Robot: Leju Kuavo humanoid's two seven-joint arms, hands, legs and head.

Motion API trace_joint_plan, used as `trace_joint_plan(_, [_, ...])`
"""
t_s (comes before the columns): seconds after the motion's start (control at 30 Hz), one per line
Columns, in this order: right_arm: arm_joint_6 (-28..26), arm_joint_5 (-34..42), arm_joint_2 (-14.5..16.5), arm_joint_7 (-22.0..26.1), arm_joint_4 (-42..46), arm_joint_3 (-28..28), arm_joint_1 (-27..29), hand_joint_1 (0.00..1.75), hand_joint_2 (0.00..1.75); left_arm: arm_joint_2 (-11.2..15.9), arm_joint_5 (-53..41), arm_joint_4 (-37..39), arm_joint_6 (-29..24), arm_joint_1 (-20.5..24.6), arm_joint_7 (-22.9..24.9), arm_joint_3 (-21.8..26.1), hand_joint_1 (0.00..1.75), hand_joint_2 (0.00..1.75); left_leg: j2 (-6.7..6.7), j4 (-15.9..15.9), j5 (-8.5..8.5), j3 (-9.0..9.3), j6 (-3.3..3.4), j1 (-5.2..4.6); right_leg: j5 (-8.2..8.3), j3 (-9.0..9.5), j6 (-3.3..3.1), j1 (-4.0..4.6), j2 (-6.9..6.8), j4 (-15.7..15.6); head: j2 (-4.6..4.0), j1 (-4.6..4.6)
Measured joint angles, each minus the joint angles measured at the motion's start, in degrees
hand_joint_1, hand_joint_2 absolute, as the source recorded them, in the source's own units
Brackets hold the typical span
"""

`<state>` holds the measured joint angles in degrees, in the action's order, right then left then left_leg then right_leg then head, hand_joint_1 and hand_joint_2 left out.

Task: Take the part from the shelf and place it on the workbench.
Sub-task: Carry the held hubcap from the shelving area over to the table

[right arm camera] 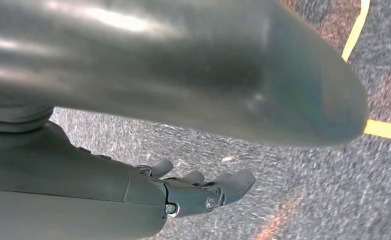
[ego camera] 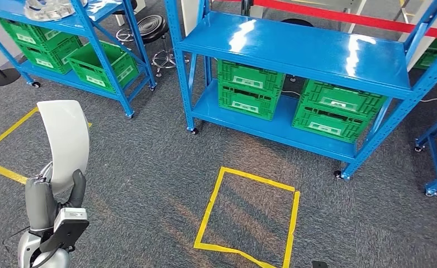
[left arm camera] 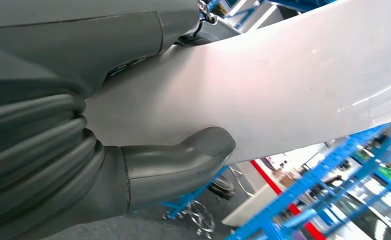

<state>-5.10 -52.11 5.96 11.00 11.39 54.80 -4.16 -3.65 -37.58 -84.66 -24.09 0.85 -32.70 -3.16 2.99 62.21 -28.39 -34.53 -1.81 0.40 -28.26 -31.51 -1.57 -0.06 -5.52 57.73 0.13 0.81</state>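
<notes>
Here, left hand [ego camera: 54, 192] wrapped around the lower end of a smooth white curved plastic shell part [ego camera: 65, 142], thick grey thumb [left arm camera: 183, 162] pressed flat on the glossy white face [left arm camera: 283, 85], darker fingers [ego camera: 79, 187] clamped behind the opposite side. Held upright, rounded top end uppermost, well apart from the wide blue metal shelf unit [ego camera: 311, 53], off toward its left and nearer the robot, above grey speckled carpet [ego camera: 149, 184]. Not yet set down on any surface.

Right hand [right arm camera: 198, 192] hanging over the carpet, empty, dark fingers [right arm camera: 233, 182] loosely extended side by side with small gaps, grasping nothing, touching nothing. Big blurred grey thumb [right arm camera: 208, 70] across that wrist picture, a yellow tape line [right arm camera: 383, 129] just past its tip.

In front of the blue shelf unit, on the carpet: a square outline of yellow floor tape [ego camera: 250, 218]. On the unit's lower deck: a stack of green slotted plastic crates [ego camera: 248, 89] toward the left post, another pair of green crates [ego camera: 336, 109] toward the right post. Top deck glossy, bright with light reflections.

Left of the unit: a second blue metal rack [ego camera: 82, 44] with more green crates [ego camera: 101, 64] on its bottom deck, and a black round stool on a chromed base [ego camera: 155, 33] between the two racks. Behind the unit: a red rail [ego camera: 345, 17]. More yellow tape [ego camera: 4, 167] on the carpet near the held part.
</notes>
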Motion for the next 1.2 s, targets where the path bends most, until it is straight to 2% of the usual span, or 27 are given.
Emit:
trace_joint_plan(0.03, [0.1,-0.1,0.0,-0.1,0.0,-0.1,0.0,0.00,0.00,0.0,-0.5,-0.1,0.0,-0.2,0.3,0.0,1.75,1.75,1.14,-2.7,0.60,1.52,0.34,-0.12,-0.12,0.12,0.28,0.12,-0.55,0.1,0.00,-0.06])
trace_joint_plan(0.07, [0.3,-0.3,0.0,-0.2,0.0,-0.3,0.0,0.00,0.00,0.0,-1.2,-0.3,0.0,-0.4,0.5,0.0,1.75,1.75,1.82,-4.0,0.67,2.10,0.70,-0.25,-0.21,0.25,0.60,0.25,-1.05,0.1,0.00,-0.11])
trace_joint_plan(0.13, [0.7,-0.9,0.1,0.0,0.0,-0.7,-0.1,0.00,0.00,0.2,-2.7,-0.8,-0.1,-1.4,0.9,0.0,1.75,1.75,0.75,-4.1,0.75,1.81,1.42,-0.42,-0.34,0.50,1.29,0.23,-2.16,0.1,0.00,-0.20])
trace_joint_plan(0.17, [0.8,-1.1,0.1,0.1,0.0,-1.0,-0.1,0.00,0.00,0.3,-3.3,-1.2,-0.1,-1.8,1.0,0.0,1.75,1.75,0.03,-4.3,0.94,1.81,1.77,-0.35,-0.60,0.61,1.69,0.10,-2.11,0.2,0.00,-0.21])
trace_joint_plan(0.23, [0.8,-1.3,0.3,0.6,0.0,-1.2,-0.2,0.00,0.00,0.4,-3.7,-1.9,-0.1,-2.3,1.1,0.0,1.75,1.75,-1.45,-4.5,1.44,1.89,2.49,-0.09,-2.72,-0.33,2.38,-0.20,0.60,3.0,0.00,-0.40])
trace_joint_plan(0.3, [0.8,-1.4,0.5,0.8,0.0,-1.3,-0.2,0.00,0.00,0.4,-3.8,-2.4,0.3,-2.4,1.2,0.0,1.75,1.75,-2.95,-4.6,1.78,1.69,2.92,0.02,-6.61,-3.52,2.73,-0.41,4.18,10.1,0.00,-0.66])
trace_joint_plan(0.33, [0.7,-1.4,0.6,0.8,0.0,-1.4,-0.1,0.00,0.00,0.3,-3.8,-2.4,0.6,-2.5,1.2,0.0,1.75,1.75,-3.79,-4.5,1.86,1.52,3.02,-0.01,-8.09,-5.36,2.79,-0.43,4.88,13.9,0.00,-0.73])
trace_joint_plan(0.37, [0.7,-1.4,0.6,0.8,0.0,-1.4,-0.1,0.00,0.00,0.3,-3.7,-2.4,1.0,-2.5,1.2,0.0,1.75,1.75,-4.69,-4.4,1.91,1.37,3.05,-0.05,-8.62,-6.65,2.78,-0.42,5.16,16.4,0.00,-0.73])
trace_joint_plan(0.4, [0.7,-1.4,0.6,0.8,0.0,-1.4,-0.1,0.00,0.00,0.3,-3.5,-2.4,1.4,-2.4,1.3,0.0,1.75,1.75,-5.65,-4.2,1.96,1.25,3.03,-0.08,-7.94,-6.96,2.70,-0.41,5.30,16.7,0.00,-0.73])
trace_joint_plan(0.43, [0.7,-1.4,0.7,0.8,0.0,-1.4,-0.2,0.00,0.00,0.3,-3.2,-2.4,1.8,-2.3,1.3,0.0,1.75,1.75,-6.56,-4.1,1.99,1.18,2.97,-0.09,-6.25,-6.12,2.55,-0.42,5.53,14.6,0.00,-0.74])
trace_joint_plan(0.5, [0.7,-1.4,0.7,0.8,0.0,-1.4,-0.5,0.00,0.00,0.3,-2.8,-2.4,2.2,-2.1,1.3,0.0,1.75,1.75,-8.15,-3.8,2.03,1.06,2.65,-0.11,-2.30,-2.53,2.15,-0.49,7.46,6.6,0.00,-0.74])
trace_joint_plan(0.57, [0.7,-1.4,0.7,0.8,0.0,-1.5,-0.7,0.00,0.00,0.3,-2.6,-2.4,2.4,-1.7,1.3,0.0,1.75,1.75,-9.46,-3.6,2.17,0.69,1.97,-0.13,-0.62,-0.37,1.80,-0.45,9.09,1.6,0.00,-0.73])
trace_joint_plan(0.6, [0.7,-1.4,0.7,0.8,0.0,-1.5,-0.8,0.00,0.00,0.3,-2.4,-2.4,2.5,-1.6,1.3,0.0,1.75,1.75,-10.03,-3.7,2.33,0.48,1.56,-0.09,-0.65,-0.21,1.61,-0.34,9.20,1.0,0.00,-0.72])
trace_joint_plan(0.63, [0.7,-1.4,0.8,0.8,0.0,-1.6,-0.9,0.00,0.00,0.3,-2.4,-2.4,2.6,-1.6,1.4,0.0,1.75,1.75,-10.63,-3.8,2.53,0.22,1.13,-0.02,-0.44,-0.26,1.35,-0.26,8.55,0.9,0.00,-0.72])
trace_joint_plan(0.67, [0.7,-1.4,0.8,0.8,0.0,-1.7,-1.0,0.00,0.00,0.3,-2.3,-2.4,2.6,-1.6,1.4,0.0,1.75,1.75,-10.54,-3.8,2.60,0.01,0.85,0.04,-0.22,-0.24,0.97,-0.29,7.91,0.7,0.00,-0.72])
trace_joint_plan(0.73, [0.7,-1.4,1.0,0.8,0.0,-1.8,-1.1,0.00,0.00,0.3,-2.3,-2.4,2.6,-1.5,1.4,0.0,1.75,1.75,-7.91,-1.6,1.16,-1.22,0.39,-0.05,0.14,-0.16,0.06,-0.45,6.55,0.3,0.00,-0.54])
trace_joint_plan(0.8, [0.7,-1.4,1.0,0.8,0.0,-1.8,-1.0,0.00,0.00,0.3,-2.3,-2.4,2.6,-1.2,1.4,-0.1,1.75,1.75,-4.55,4.9,-2.64,-4.17,-0.04,-0.01,0.19,-0.20,-0.55,-0.39,5.03,0.1,0.00,-0.32])
trace_joint_plan(0.83, [0.7,-1.5,1.0,0.8,0.0,-1.8,-0.9,0.00,0.00,0.3,-2.2,-2.3,2.6,-1.2,1.4,-0.1,1.75,1.75,-3.95,8.7,-4.41,-5.86,-0.29,0.11,0.17,-0.27,-0.65,-0.32,4.21,0.1,0.00,-0.28])
trace_joint_plan(0.87, [0.7,-1.5,1.0,0.7,0.0,-1.8,-0.8,0.00,0.00,0.3,-2.1,-2.2,2.6,-1.2,1.5,-0.1,1.75,1.75,-3.71,11.5,-5.39,-7.01,-0.51,0.24,0.15,-0.32,-0.67,-0.28,3.38,0.1,0.00,-0.29])
trace_joint_plan(0.9, [0.7,-1.5,1.0,0.6,0.0,-1.8,-0.8,0.00,0.00,0.3,-2.0,-2.2,2.6,-1.3,1.5,-0.1,1.75,1.75,-3.56,12.3,-5.29,-7.14,-0.66,0.35,0.13,-0.36,-0.65,-0.28,2.56,0.1,0.00,-0.28])
trace_joint_plan(0.93, [0.7,-1.5,1.0,0.5,0.0,-1.8,-0.8,0.00,0.00,0.3,-1.8,-2.1,2.6,-1.3,1.6,-0.1,1.75,1.75,-3.27,10.8,-4.24,-6.14,-0.77,0.45,0.09,-0.36,-0.58,-0.28,1.75,0.2,0.00,-0.28])
trace_joint_plan(0.97, [0.7,-1.5,1.0,0.3,0.0,-1.8,-0.8,0.00,0.00,0.3,-1.5,-2.1,2.7,-1.3,1.6,-0.1,1.75,1.75,-2.60,7.4,-2.55,-4.08,-0.82,0.53,0.00,-0.30,-0.45,-0.30,0.97,0.2,0.00,-0.28])
trace_joint_plan(1.0, [0.7,-1.5,1.0,0.2,0.0,-1.8,-0.8,0.00,0.00,0.3,-1.1,-2.2,2.7,-1.2,1.6,0.0,1.75,1.75,-1.14,3.3,-1.13,-1.71,-0.81,0.51,-0.13,-0.24,-0.23,-0.25,0.26,0.3,0.00,-0.26])
trace_joint_plan(1.07, [0.8,-1.4,1.0,0.1,0.0,-1.8,-0.8,0.00,0.00,0.0,0.4,-2.2,2.8,-1.0,1.7,0.0,1.75,1.75,0.80,-2.5,0.45,1.43,-0.20,0.29,-0.45,-0.15,0.45,0.01,-1.01,0.7,0.00,-0.34])
trace_joint_plan(1.1, [0.8,-1.4,1.0,0.2,0.0,-1.8,-0.8,0.00,0.00,-0.2,1.1,-2.2,3.0,-0.8,1.8,0.1,1.75,1.75,1.03,-3.3,0.48,1.76,0.21,0.10,-0.53,-0.11,0.82,0.14,-1.58,0.8,0.00,-0.40])
trace_joint_plan(1.17, [0.9,-1.4,1.0,0.4,0.0,-1.8,-0.9,0.00,0.00,-0.6,1.9,-2.1,3.2,-0.6,2.2,0.2,1.75,1.75,-0.51,-3.4,0.75,1.46,1.05,-0.08,-0.61,0.00,1.53,0.09,-2.64,0.8,0.00,-0.50])
trace_joint_plan(1.2, [1.0,-1.4,1.0,0.5,0.0,-1.8,-1.0,0.00,0.00,-0.7,2.0,-2.1,3.3,-0.5,2.4,0.3,1.75,1.75,-1.17,-3.5,0.92,1.39,1.39,-0.05,-0.95,-0.03,1.92,-0.10,-1.95,1.1,0.00,-0.54])
